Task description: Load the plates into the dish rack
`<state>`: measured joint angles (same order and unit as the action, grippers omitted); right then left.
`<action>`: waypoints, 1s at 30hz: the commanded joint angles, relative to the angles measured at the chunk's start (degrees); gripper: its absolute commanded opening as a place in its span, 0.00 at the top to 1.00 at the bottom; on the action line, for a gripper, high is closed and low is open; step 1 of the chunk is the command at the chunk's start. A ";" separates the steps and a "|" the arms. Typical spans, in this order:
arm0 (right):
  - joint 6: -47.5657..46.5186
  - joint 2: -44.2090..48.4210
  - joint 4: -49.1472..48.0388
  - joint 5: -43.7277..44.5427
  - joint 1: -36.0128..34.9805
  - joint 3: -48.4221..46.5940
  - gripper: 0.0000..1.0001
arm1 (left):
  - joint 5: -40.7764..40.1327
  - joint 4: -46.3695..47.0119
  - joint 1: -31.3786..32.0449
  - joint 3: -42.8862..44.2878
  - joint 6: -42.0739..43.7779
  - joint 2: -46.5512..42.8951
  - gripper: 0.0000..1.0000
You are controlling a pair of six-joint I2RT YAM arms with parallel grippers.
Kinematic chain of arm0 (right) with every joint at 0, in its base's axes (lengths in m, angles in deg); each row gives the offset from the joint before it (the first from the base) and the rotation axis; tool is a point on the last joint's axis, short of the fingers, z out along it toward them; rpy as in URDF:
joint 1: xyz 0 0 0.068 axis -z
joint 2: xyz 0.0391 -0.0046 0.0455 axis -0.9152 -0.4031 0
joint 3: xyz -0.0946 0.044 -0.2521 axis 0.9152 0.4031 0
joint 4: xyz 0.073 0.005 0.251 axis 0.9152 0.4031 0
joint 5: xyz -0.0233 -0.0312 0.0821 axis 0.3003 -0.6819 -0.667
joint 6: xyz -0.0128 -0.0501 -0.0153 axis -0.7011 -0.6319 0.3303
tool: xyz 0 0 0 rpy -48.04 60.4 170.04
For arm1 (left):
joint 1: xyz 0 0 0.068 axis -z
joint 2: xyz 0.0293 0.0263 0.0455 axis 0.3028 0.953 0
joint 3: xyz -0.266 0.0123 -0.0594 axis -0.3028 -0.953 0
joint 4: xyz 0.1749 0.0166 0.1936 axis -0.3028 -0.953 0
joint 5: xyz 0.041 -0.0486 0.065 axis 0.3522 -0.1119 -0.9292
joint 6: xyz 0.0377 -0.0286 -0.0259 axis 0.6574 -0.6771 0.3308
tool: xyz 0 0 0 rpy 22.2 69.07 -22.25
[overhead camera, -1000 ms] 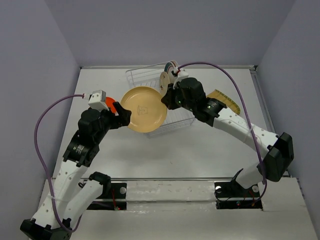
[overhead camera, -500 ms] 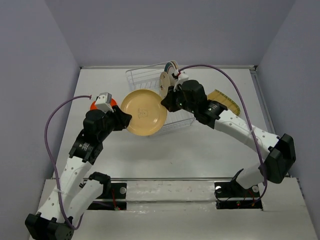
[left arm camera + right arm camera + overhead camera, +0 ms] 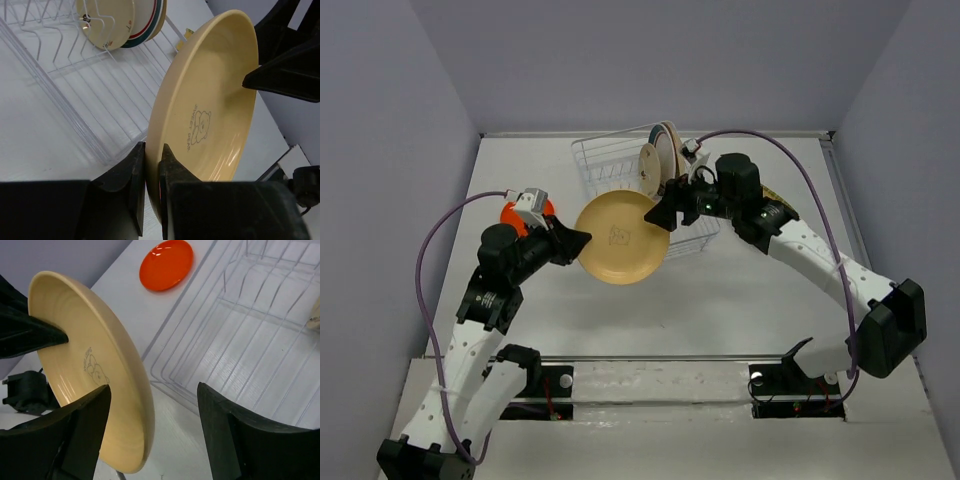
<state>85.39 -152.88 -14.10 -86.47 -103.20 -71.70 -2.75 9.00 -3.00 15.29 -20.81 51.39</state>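
Observation:
A tan plate [image 3: 622,240] with a small bear print hangs tilted above the table, just in front of the dish rack [image 3: 610,165]. My left gripper [image 3: 578,240] is shut on its left rim; the left wrist view shows both fingers pinching the tan plate [image 3: 215,100] by the edge. My right gripper [image 3: 663,213] stands open at the opposite rim. In the right wrist view its gripper [image 3: 154,390] straddles the tan plate's [image 3: 95,370] edge, with a wide gap on the rack side. Three plates [image 3: 660,155] stand upright in the rack's far right corner. An orange-red plate [image 3: 510,213] lies flat behind my left wrist.
The wire dish rack [image 3: 60,65] has several bare prong rows left of the standing plates [image 3: 120,20]. The orange-red plate [image 3: 166,264] lies on the white table left of the dish rack [image 3: 240,340]. Purple cables loop over both arms. Grey walls close the table's sides.
My left gripper has closed on the tan plate's left rim. My right gripper has opened and let go of the right rim. The plate has shifted slightly right and nearer.

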 commanded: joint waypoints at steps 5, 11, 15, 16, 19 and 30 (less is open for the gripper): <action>-5.59 -0.26 -2.69 -24.58 1.90 1.27 0.34 | 11.58 8.24 -0.75 -1.32 0.68 -1.04 0.95; -0.06 -2.19 -7.43 -31.00 1.90 0.04 0.81 | 9.92 8.95 -0.75 -1.41 0.77 0.10 0.87; 3.63 -4.48 -7.61 -26.63 1.90 -3.21 0.93 | 2.09 5.79 -0.83 -0.18 2.87 0.63 0.28; 4.08 -5.00 -6.83 -24.17 1.90 -4.17 0.93 | -0.08 4.04 -0.92 0.08 3.31 0.63 0.12; 5.92 -8.16 -1.82 -7.58 1.90 -10.84 0.93 | -10.71 0.60 -0.83 0.79 3.85 -0.94 0.01; 12.44 -20.72 -1.02 41.20 0.41 -26.23 0.93 | -21.31 -0.29 -1.01 0.00 3.06 -7.89 0.01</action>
<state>96.37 -171.37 -13.40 -69.29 -101.58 -92.73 -22.73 6.13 -3.85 15.16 -18.10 44.42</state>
